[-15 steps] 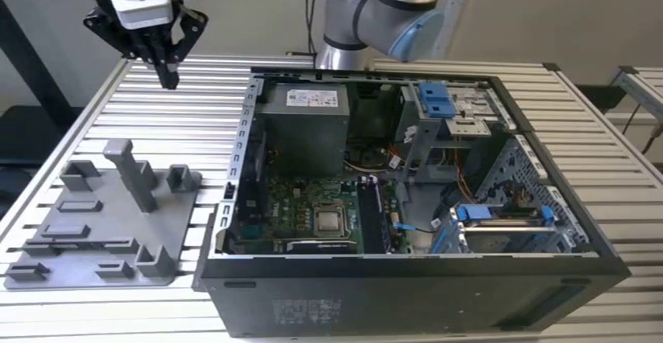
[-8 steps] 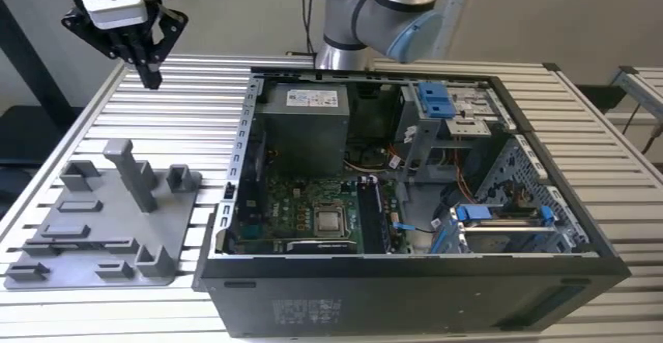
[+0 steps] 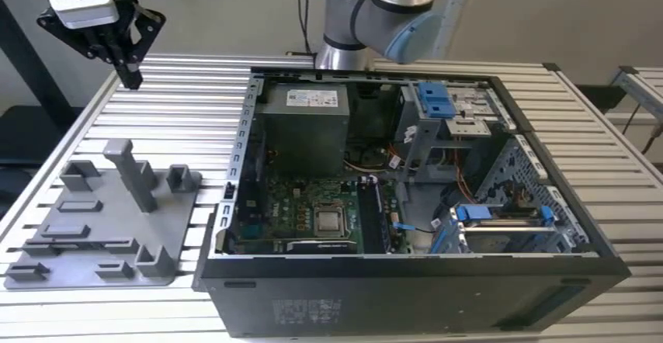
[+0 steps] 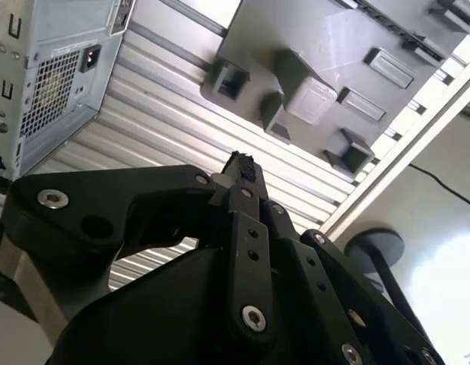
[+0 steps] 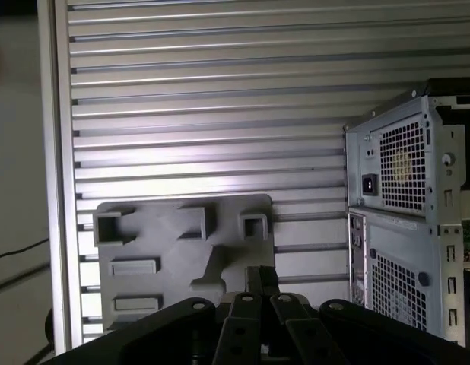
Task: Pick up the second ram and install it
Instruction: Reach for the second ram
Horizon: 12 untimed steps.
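The claw [image 3: 132, 79] hangs high over the far end of the desk [image 3: 186, 102], its fingers clenched together with nothing between them. In the second wrist view the claw [image 4: 241, 163] ends in one bare dark point, and the first wrist view shows the claw [image 5: 259, 274] just as empty.

Below it lies the grey tray [image 3: 62, 269], and from here I can make out a thin dark board edge-on between two of its holders. Well apart, inside the open computer case [image 3: 414, 296], a slim bluish-green strip stands edge-on just beside the black slots [image 3: 380, 219] on the motherboard [image 3: 300, 203]. I take that strip for the second ram [image 3: 362, 217].

If so, the picking and placing look done. I can't tell whether it is pressed fully home.

The exterior view looks down into the case, to the slots and the strip. The wrist views give something else: the tray [image 4: 334, 46] from above, pocket by pocket, the tray [image 5: 166, 251] square-on, and the case's vented rear wall [image 5: 402, 190] with its power socket.
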Tool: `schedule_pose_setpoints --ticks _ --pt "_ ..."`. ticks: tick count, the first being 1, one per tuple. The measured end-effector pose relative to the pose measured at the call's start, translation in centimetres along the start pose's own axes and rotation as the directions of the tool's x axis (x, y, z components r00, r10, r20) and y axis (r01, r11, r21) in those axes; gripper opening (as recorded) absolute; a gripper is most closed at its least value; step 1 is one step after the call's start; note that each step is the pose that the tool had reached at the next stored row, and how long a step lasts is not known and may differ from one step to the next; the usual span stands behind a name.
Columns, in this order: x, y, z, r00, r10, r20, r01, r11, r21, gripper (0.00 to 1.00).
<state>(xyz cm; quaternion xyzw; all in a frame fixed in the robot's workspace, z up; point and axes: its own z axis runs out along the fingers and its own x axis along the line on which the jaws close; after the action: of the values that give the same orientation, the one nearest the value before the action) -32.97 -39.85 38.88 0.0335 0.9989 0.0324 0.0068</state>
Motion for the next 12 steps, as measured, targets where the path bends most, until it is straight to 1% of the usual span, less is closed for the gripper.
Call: schedule_pose_setpoints --ticks 12 --pt "3.40 -0.23 0.02 1.0000 0.000 0.0000 0.000 1.0000 -0.0009 0.11"
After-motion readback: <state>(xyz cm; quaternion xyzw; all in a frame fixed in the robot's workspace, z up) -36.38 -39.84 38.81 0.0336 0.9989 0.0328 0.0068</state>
